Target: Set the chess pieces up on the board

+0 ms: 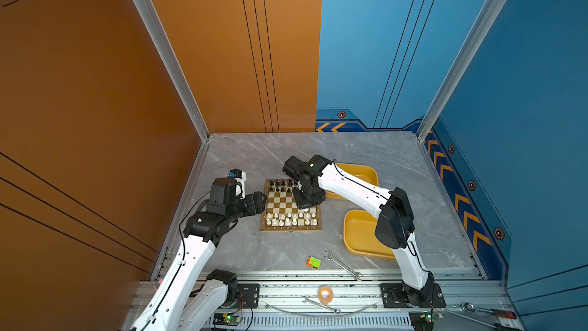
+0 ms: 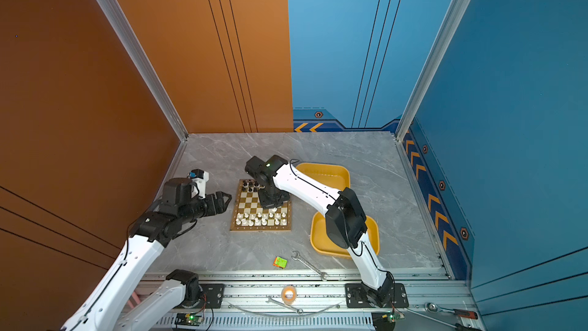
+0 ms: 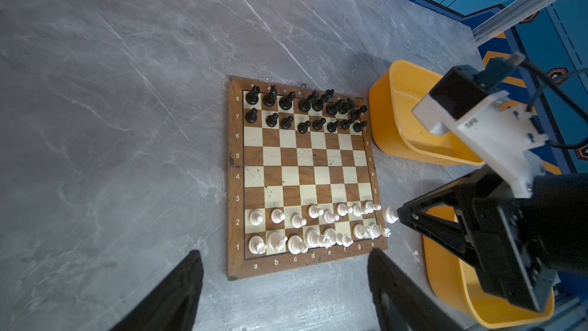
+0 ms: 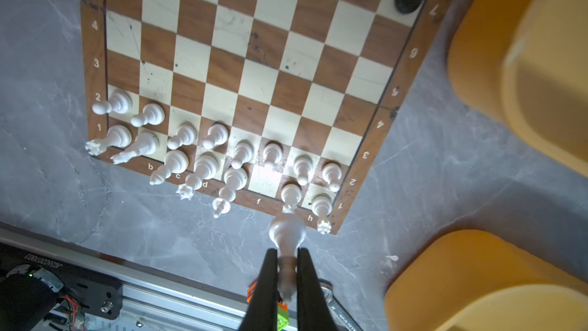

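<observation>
right gripper (image 4: 286,254): clamped on white piece (image 4: 287,232), over white end of board (image 4: 254,58) | left gripper (image 3: 284,253): wide, empty, beside board

White links (image 1: 346,183), black joints (image 1: 394,221), thin black cables (image 1: 366,188); black fingers (image 4: 269,284)

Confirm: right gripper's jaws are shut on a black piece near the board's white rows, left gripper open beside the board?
No. The right wrist view shows the right gripper with its jaws shut on a white piece, not a black one. The rest holds: it is near the white rows of the board, and the left gripper is open beside it.
</observation>
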Tool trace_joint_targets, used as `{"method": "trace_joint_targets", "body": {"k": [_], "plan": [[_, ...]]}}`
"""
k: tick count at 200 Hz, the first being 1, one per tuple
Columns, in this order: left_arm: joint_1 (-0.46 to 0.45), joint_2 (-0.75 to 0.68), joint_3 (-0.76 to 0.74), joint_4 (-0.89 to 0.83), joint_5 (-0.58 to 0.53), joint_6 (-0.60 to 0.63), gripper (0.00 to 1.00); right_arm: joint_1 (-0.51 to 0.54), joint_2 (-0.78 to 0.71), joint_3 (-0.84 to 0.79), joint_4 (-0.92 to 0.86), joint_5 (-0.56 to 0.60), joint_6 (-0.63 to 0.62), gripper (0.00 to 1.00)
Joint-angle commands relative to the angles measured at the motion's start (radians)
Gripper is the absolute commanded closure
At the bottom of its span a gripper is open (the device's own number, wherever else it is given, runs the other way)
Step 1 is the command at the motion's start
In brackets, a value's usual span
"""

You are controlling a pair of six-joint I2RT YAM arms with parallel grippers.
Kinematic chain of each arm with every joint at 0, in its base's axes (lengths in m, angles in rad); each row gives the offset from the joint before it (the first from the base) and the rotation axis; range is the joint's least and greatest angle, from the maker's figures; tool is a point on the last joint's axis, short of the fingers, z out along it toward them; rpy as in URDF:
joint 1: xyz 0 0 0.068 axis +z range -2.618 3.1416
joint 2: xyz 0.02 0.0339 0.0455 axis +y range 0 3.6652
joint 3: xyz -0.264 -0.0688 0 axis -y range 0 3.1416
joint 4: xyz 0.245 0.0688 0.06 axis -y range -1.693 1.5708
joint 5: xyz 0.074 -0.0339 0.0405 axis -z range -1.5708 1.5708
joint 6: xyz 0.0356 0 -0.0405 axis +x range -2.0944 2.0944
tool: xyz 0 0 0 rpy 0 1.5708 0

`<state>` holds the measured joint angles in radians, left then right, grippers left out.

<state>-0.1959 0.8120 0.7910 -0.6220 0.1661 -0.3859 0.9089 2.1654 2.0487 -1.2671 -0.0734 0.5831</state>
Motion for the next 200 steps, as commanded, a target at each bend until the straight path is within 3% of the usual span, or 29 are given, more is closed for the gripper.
{"method": "trace_joint_targets", "body": {"k": [1,200], "plan": [[0.006,-0.035,-0.024,-0.056,-0.015,-0.004,0.17,0.017,0.022,0.03,-0.064,-0.018,-0.012,1.0],[-0.007,-0.012,0.015,-0.059,-0.02,0.016,0.17,0.058,0.146,0.037,-0.026,-0.026,-0.055,1.0]]}}
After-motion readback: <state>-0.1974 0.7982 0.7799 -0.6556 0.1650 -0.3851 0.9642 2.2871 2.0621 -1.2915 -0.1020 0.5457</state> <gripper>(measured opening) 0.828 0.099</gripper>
